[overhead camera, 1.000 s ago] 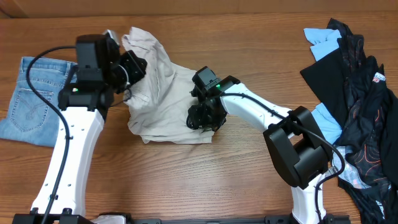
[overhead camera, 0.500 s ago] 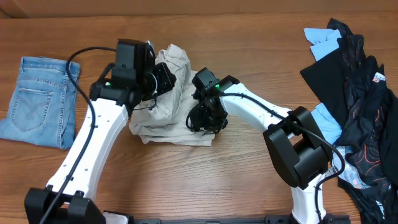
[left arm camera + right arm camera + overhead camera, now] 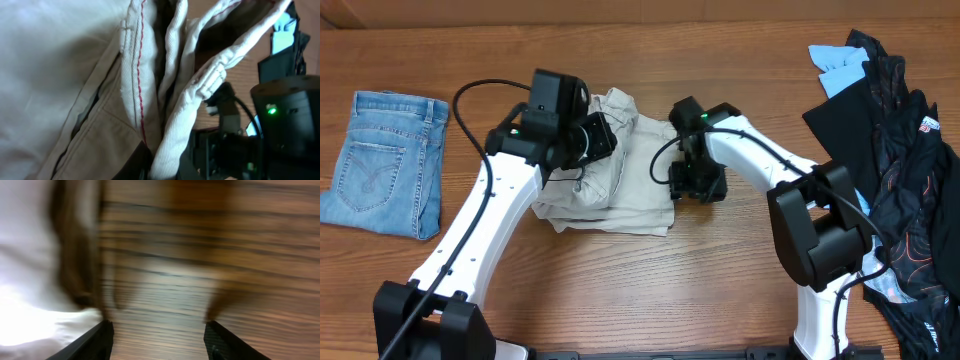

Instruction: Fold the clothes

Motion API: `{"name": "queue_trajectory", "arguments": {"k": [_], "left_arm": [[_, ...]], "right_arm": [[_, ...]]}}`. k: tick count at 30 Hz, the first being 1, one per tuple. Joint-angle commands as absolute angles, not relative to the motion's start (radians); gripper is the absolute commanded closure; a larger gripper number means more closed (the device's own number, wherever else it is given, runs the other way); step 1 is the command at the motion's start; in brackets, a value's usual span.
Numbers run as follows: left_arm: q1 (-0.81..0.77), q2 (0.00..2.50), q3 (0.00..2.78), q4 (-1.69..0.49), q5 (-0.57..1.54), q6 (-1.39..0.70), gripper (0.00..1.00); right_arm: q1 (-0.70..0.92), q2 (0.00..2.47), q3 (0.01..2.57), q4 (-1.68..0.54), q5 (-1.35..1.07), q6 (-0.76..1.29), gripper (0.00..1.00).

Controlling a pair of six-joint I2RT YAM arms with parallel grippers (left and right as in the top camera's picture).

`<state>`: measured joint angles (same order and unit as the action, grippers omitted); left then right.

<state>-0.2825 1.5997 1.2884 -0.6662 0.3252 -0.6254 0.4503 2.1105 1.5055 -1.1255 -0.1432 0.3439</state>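
Across it comes! Since a second ago the left arm has swept in from the left side of the cloth and carried a whole flap over the middle, while the right arm has backed off the fabric to its right-hand edge.

Biggest first: the brown wood-grain tabletop [image 3: 720,280]. Along its right edge sprawls the heap of black and sky-blue garments [image 3: 890,150], well out of play. The large beige khaki cotton shorts [image 3: 620,195] sit a little left of centre, toward the far edge, now a doubled-over bundle, flat at the near side and rumpled at the top. By the left edge, the smaller light-blue denim shorts [image 3: 385,160] lie flat, well apart.

The left gripper [image 3: 598,140] is held high above the khaki, at its upper left. Its wrist view is packed with folds and a red-stitched seam [image 3: 140,75], and whether it is clenched on cloth or letting go, I cannot tell. The right gripper [image 3: 692,185] hangs just beside the bundle's right edge, jaws spread, bare wood between them, holding nothing.

My read: the first side-to-side fold is being laid down. Next up, the left should release cleanly and lift clear without dragging the flap back, then the rumpled top wants flattening before a second fold.
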Motion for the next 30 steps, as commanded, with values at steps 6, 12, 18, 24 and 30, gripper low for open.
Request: {"name": "queue_trajectory", "arguments": {"k": [6, 12, 18, 24, 30], "left_arm": [[-0.323, 1.627, 1.312, -0.599, 0.343, -0.605, 0.55], [-0.299, 1.611, 1.325, -0.499, 0.45, -0.51, 0.36], [-0.223, 1.602, 1.326, -0.559, 0.361, -0.478, 0.4], [-0.211, 1.603, 1.325, -0.714, 0.072, -0.422, 0.41], [-0.208, 1.621, 1.324, -0.752, -0.041, -0.414, 0.42]], "right_arm": [[0.449, 2.059, 1.534, -1.139, -0.079, 0.349, 0.37], [0.44, 2.052, 1.534, -1.159, -0.036, 0.35, 0.35], [0.397, 1.972, 1.539, -1.161, 0.0, 0.348, 0.34], [0.376, 1.835, 1.583, -1.134, -0.049, 0.219, 0.34], [0.385, 1.822, 1.571, -1.131, -0.341, 0.065, 0.35]]}}
